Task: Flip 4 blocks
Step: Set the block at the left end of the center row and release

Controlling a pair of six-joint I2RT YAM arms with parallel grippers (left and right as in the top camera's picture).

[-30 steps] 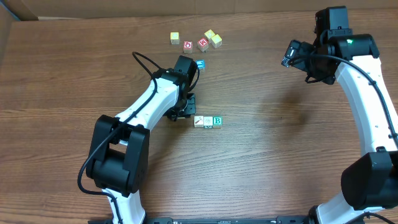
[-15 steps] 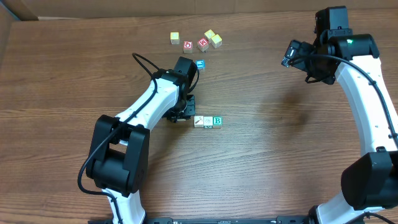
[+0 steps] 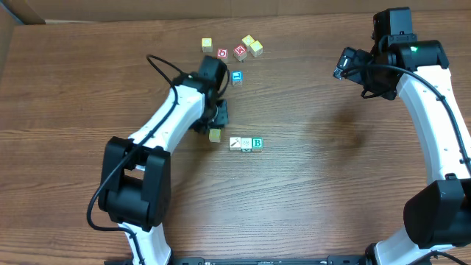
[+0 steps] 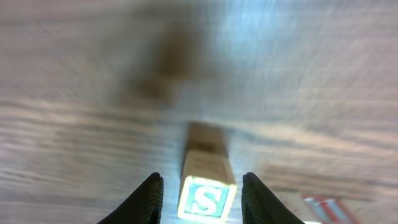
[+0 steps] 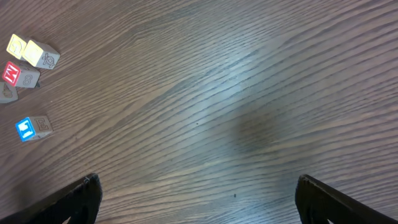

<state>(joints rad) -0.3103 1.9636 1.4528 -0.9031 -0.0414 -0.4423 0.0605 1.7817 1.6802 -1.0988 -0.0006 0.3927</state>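
Observation:
Three pale blocks stand in a row mid-table: one with a dark diagonal mark [image 3: 235, 144], a middle one [image 3: 246, 144] and the green "B" block [image 3: 257, 142]. A fourth block [image 3: 215, 135] sits apart, just left of the row, with a yellowish top. In the left wrist view this block [image 4: 207, 199] shows an "S" face and stands between the fingers of my left gripper [image 4: 202, 179], with a gap on each side. The left gripper [image 3: 218, 124] is open, just behind the block. My right gripper [image 5: 202, 199] hangs wide open and empty over bare table at the far right [image 3: 352, 65].
A blue-printed cube [image 3: 237, 76] lies behind the left arm. Red-printed cubes [image 3: 222, 54] [image 3: 240, 51] and yellow cubes [image 3: 207, 45] [image 3: 252, 45] cluster near the far edge. The blue cube [image 5: 28, 128] also shows at the left of the right wrist view.
My left gripper has widened and drawn back up and to the left, uncovering the "S" block on the table beside the row. The right arm has not moved.

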